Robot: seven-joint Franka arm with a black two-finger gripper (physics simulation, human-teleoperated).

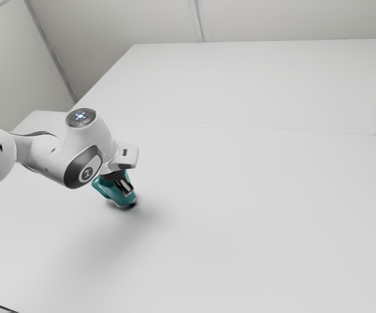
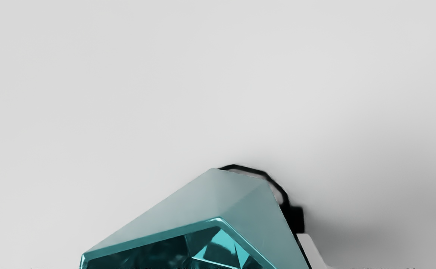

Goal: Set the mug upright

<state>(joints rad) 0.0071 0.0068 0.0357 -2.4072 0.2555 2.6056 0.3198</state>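
The gripper (image 1: 124, 185) is over the teal mug (image 1: 114, 194) in the exterior view, overlapping its upper side and hiding part of it. There the mug leans over, its dark-edged end low toward the exterior view's right. Close to the camera in the wrist view, the faceted mug (image 2: 218, 198) has its open mouth turned toward my hand and a black-rimmed end farther off. My gripper holds the mug; whether the mug touches the table cannot be made out.
A wide white table (image 1: 259, 215) lies under the arm, and a soft shadow spreads beside the mug. Another white surface (image 1: 259, 81) stands behind it, near the pale walls.
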